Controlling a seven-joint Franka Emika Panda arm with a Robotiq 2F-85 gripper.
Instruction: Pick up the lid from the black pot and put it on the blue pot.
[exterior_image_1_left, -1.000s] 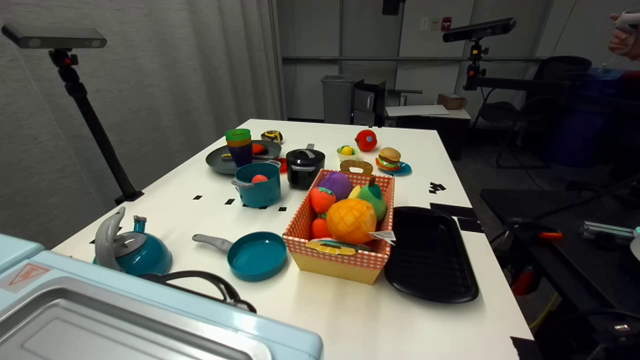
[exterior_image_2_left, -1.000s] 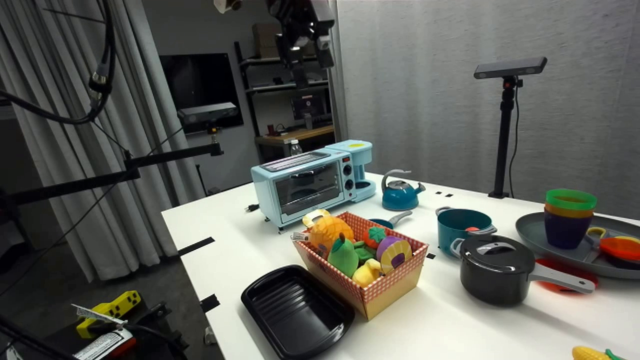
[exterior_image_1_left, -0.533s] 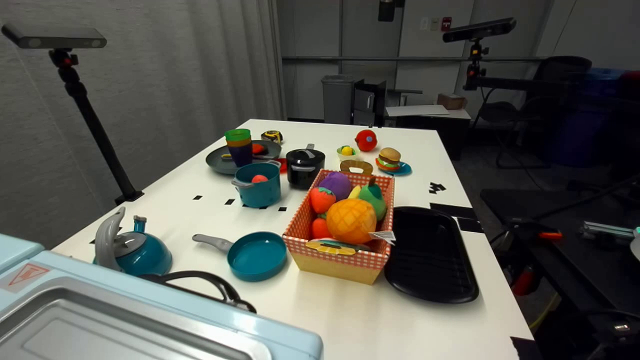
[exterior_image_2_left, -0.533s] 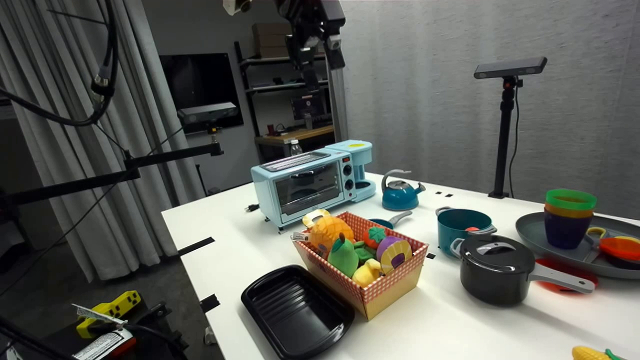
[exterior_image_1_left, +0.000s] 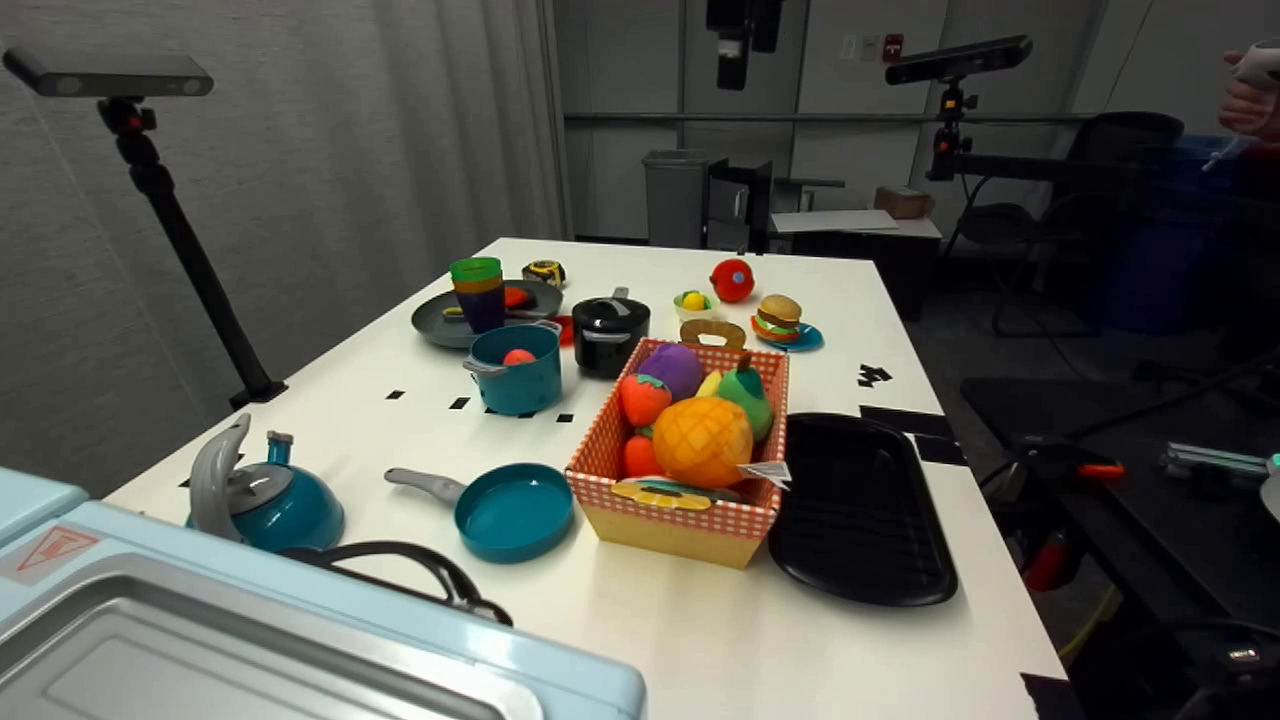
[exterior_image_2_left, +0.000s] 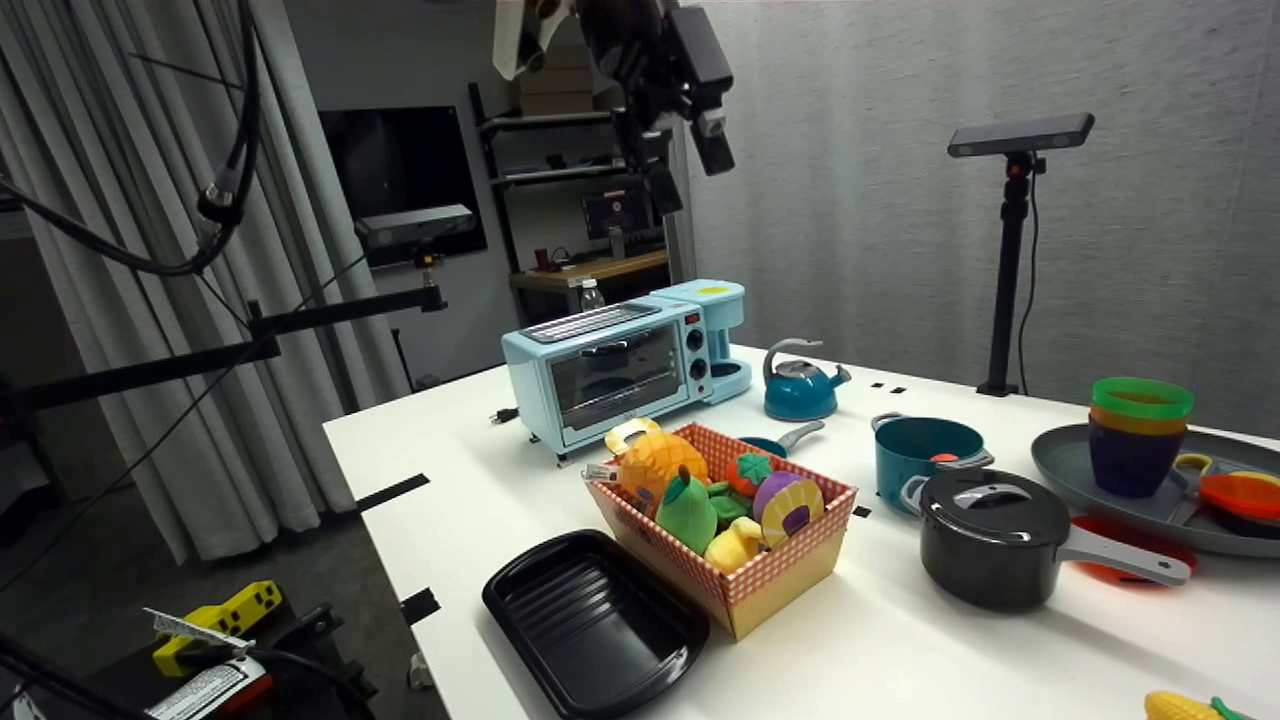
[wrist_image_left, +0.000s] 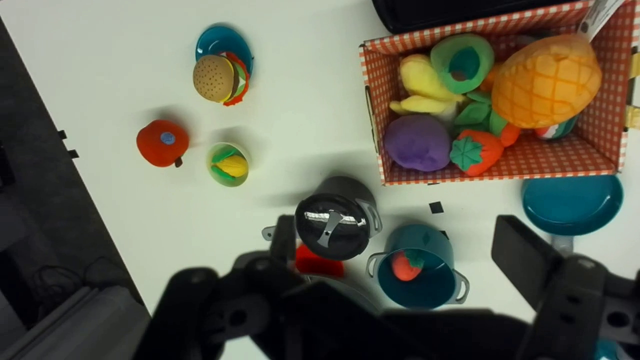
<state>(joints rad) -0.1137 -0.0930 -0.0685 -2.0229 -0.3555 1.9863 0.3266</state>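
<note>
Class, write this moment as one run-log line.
end effector: open, holding nothing | lid: on black pot | blue pot: uncovered, red toy fruit inside | transfer: not yet done

From seemingly opposite ends, both exterior views share the table (exterior_image_2_left: 890, 640); the wrist view looks steeply down.

In both exterior views the end effector (exterior_image_2_left: 688, 172) came lower, nearer the surface (exterior_image_2_left: 450, 450); a person's hand (exterior_image_1_left: 1250, 105) reappeared in an exterior view, well apart from the end effector.
</note>
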